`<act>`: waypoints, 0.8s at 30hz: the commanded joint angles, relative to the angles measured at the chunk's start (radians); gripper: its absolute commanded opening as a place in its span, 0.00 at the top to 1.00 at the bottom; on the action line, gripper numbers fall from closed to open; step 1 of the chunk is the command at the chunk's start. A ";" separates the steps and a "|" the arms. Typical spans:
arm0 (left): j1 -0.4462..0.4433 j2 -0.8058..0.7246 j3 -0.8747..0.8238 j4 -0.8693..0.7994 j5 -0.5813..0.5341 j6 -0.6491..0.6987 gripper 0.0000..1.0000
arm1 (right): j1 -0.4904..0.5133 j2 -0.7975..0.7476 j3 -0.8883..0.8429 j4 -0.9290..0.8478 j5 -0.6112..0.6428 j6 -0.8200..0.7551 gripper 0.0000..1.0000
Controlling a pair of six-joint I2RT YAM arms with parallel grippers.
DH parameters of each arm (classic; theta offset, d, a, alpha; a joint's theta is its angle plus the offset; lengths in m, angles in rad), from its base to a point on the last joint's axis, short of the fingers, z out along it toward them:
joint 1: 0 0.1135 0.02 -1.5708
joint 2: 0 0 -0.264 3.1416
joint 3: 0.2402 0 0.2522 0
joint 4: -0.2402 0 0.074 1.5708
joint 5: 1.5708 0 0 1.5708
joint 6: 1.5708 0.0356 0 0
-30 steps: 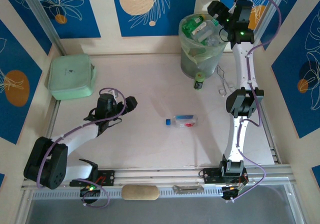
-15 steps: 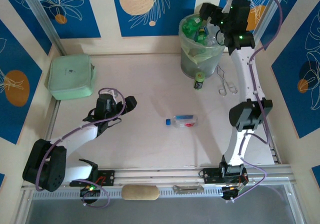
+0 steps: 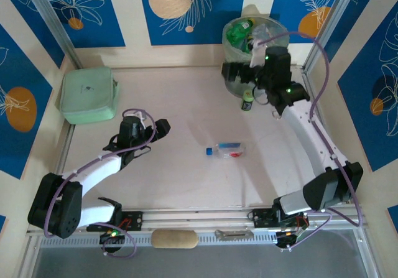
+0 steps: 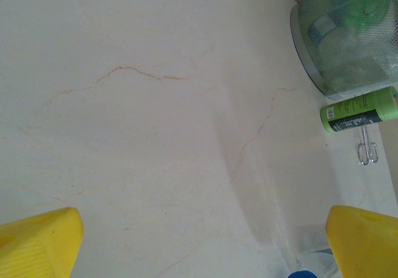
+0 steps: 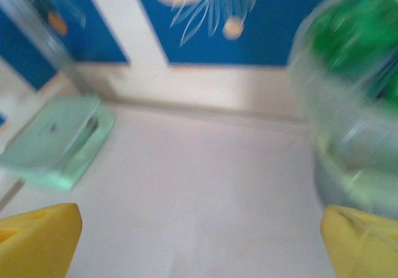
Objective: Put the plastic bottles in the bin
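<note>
Mint pouch (image 3: 88,95) far left; green-topped container (image 4: 359,109); perhaps tongs (image 4: 367,147).

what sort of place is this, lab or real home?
Probably a staged robot test cell: pale table boxed in by blue floral panels, left arm and right arm bolted to a metal rail, a bin holding bottles.
</note>
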 commanded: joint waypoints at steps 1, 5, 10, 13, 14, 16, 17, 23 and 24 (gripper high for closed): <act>0.004 -0.013 0.040 -0.004 0.007 0.013 0.00 | 0.064 -0.079 -0.113 -0.098 -0.022 -0.033 0.01; 0.004 -0.033 0.042 -0.020 -0.003 0.019 0.00 | 0.149 -0.124 -0.246 -0.170 -0.018 0.001 0.01; 0.003 -0.038 0.037 -0.029 0.008 0.017 0.00 | 0.261 -0.110 -0.312 -0.301 0.055 0.008 0.01; 0.004 -0.035 0.036 -0.029 0.023 0.015 0.00 | 0.312 -0.068 -0.292 -0.397 0.094 -0.002 0.01; 0.004 -0.035 0.037 -0.029 0.026 0.015 0.00 | 0.327 -0.052 -0.285 -0.422 0.103 -0.008 0.01; 0.004 -0.038 0.037 -0.031 0.026 0.015 0.00 | 0.371 -0.015 -0.262 -0.487 0.170 -0.022 0.01; 0.004 -0.040 0.037 -0.032 0.024 0.015 0.00 | 0.392 0.000 -0.255 -0.510 0.217 -0.028 0.01; 0.004 -0.043 0.040 -0.045 0.017 0.025 0.00 | 0.476 0.109 -0.199 -0.644 0.286 -0.032 0.01; 0.004 -0.043 0.040 -0.048 0.014 0.027 0.00 | 0.508 0.129 -0.198 -0.661 0.356 -0.036 0.01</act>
